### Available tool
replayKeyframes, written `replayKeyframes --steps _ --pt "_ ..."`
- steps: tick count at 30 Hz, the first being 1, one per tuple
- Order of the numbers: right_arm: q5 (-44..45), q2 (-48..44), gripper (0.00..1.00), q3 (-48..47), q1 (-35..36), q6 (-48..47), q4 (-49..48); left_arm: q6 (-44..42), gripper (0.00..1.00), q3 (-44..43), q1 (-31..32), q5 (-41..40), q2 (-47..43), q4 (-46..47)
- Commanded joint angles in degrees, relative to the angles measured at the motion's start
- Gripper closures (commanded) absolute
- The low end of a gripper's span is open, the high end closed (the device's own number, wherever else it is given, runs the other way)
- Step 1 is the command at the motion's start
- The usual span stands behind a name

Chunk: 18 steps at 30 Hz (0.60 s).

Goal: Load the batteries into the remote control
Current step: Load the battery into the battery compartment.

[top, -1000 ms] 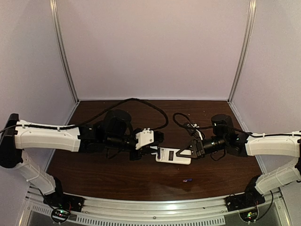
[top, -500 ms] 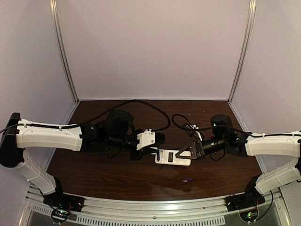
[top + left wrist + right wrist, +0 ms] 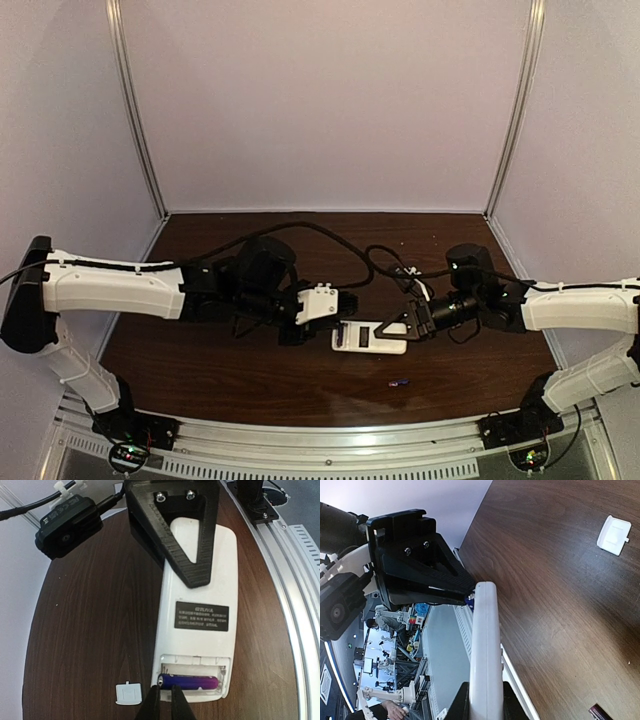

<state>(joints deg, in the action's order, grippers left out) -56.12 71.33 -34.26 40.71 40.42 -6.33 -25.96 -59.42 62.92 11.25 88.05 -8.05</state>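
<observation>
Dark wood table (image 3: 200,370), pale walls (image 3: 320,100) close on three sides, bare boards behind the arms. Remote (image 3: 200,640) was held back-up above mid-table, right gripper (image 3: 485,701) clenched on the end opposite its bay. One battery (image 3: 192,682) sat in the open bay. Left gripper (image 3: 166,690) was at its tip, fingers almost together; gripping or not, couldn't tell. Cover (image 3: 127,693) lay just beside. Second battery (image 3: 400,381) lay near the front rail (image 3: 320,435).
</observation>
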Motion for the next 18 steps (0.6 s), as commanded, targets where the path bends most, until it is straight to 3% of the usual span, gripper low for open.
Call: replayKeyframes --steps 1,7,18 --pt "-0.8 -0.5 1.0 -1.9 0.4 -1.2 -1.7 -2.3 0.89 -1.7 1.3 -2.1 2.6 -3.4" --pt "-0.8 -0.2 1.0 -1.8 0.4 -1.8 -0.8 -2.0 0.84 -1.9 1.5 -3.9 2.6 -4.1" --pt "-0.8 -0.2 1.0 -2.1 0.4 -2.1 -0.2 -4.4 0.87 -3.4 2.1 -6.4 2.7 -7.3"
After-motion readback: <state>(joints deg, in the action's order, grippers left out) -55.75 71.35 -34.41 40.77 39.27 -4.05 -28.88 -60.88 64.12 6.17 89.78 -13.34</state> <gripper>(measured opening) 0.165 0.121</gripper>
